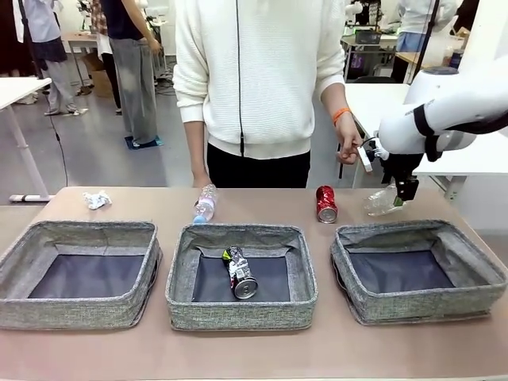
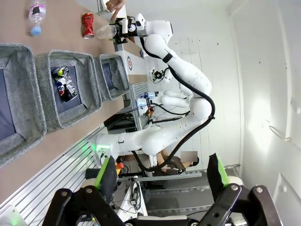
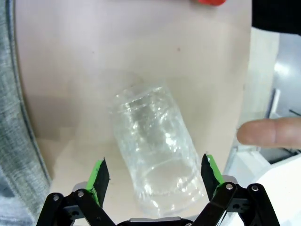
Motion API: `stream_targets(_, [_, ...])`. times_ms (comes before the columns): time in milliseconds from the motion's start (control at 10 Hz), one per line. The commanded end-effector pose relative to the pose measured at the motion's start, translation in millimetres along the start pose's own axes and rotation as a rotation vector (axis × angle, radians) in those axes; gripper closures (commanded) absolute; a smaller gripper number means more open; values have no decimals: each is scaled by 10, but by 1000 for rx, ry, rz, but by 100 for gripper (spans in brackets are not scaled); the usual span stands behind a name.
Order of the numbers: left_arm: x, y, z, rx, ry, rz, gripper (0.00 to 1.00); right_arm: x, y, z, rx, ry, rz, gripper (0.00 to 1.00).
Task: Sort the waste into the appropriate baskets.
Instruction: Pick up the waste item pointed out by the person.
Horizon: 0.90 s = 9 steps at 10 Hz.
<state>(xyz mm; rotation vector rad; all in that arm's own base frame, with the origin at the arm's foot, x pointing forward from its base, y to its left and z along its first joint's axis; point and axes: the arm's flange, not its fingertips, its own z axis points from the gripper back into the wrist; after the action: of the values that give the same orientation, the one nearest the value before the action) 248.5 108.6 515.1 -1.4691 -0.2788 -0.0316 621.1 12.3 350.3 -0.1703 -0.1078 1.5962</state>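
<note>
red can [image 3: 210, 2]: cut by top edge | crushed clear bottle [image 1: 379, 204]: partly behind right tool [image 1: 407, 190] | person's finger [image 3: 269, 132]: blurred, probably a fingertip

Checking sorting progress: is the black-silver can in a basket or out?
In. The black-silver can lies on its side inside the middle basket.

No legible text; print on red can [image 1: 326, 204], black-silver can [image 1: 240, 272] too small to read.

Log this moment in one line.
right hand: open around crushed clear bottle on table | left hand: open, empty | black-silver can: in middle basket | red can, blue-capped bottle, paper wad: on table
</note>
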Motion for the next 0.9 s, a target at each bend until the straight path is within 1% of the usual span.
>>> stream_targets(0, [0, -25, -2, -20, -1, -19, 0, -47, -62, -64, -2, -46, 10, 0])
stream_targets(400, [0, -25, -2, -20, -1, -19, 0, -47, -46, -125, 31, -23, 7, 0])
stream_targets(500, [0, -25, -2, -20, -1, -19, 0, -43, -37, -119, 32, -28, 28, 31])
stream_targets(600, [0, -25, -2, -20, -1, -19, 0, -41, -37, -110, 51, -42, 31, 60])
stream_targets(700, [0, -25, -2, -20, -1, -19, 0, -34, -37, -111, 67, -29, 30, 91])
stream_targets(800, [0, -25, -2, -20, -1, -19, 0, -23, -34, -114, 72, -24, 37, 100])
